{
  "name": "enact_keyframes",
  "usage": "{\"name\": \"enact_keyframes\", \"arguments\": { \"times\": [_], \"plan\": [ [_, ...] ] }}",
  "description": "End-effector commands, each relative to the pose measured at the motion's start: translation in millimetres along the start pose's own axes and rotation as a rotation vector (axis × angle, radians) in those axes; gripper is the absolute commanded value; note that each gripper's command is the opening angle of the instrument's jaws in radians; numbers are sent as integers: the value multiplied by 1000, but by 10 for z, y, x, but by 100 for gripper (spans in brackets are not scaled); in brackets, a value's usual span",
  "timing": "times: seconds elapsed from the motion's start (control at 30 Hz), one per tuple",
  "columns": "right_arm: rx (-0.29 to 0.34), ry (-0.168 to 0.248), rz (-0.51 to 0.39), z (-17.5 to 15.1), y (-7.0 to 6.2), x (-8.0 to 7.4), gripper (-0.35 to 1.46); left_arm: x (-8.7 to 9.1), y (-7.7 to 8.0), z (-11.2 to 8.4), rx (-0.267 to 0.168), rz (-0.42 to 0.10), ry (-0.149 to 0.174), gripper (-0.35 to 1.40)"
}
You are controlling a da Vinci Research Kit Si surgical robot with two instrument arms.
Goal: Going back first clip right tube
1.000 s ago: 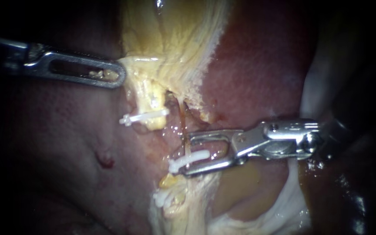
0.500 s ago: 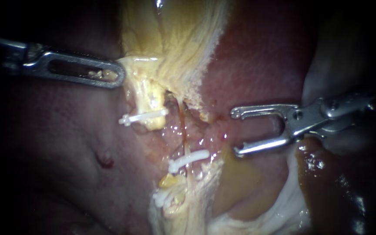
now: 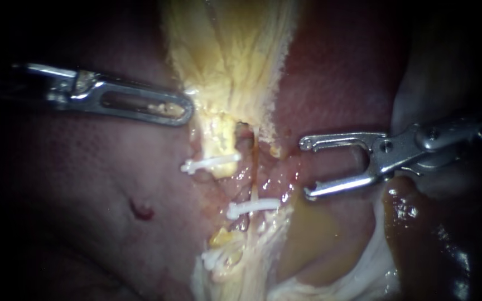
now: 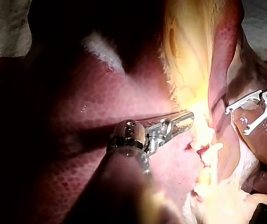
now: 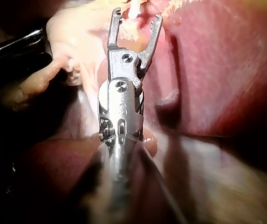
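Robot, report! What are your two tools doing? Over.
Left instrument shut on yellow tissue. Right instrument open, empty, apart from clip. Clip sits on right tube. Nothing between them.

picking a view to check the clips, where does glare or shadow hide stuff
Endoscope view: the middle with the white plastic clips is well lit, the edges sink into dark, and wet glints dot the dark brown tissue. Left wrist view: glare washes out the pale yellow fibrous tissue that the left instrument grips. Right wrist view: the right instrument, jaws open, is brightly lit, but its shaft falls into dark shadow.
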Motion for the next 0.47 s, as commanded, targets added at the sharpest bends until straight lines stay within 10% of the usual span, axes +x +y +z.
{"name": "enact_keyframes", "arguments": {
  "times": [0.03,0.47],
  "plan": [
    [0,0,0,0,0,0,50,0,0,4,2,2,3,-35],
    [-2,0,1,3,-1,2,50,3,4,12,5,5,12,-35]
  ]
}}
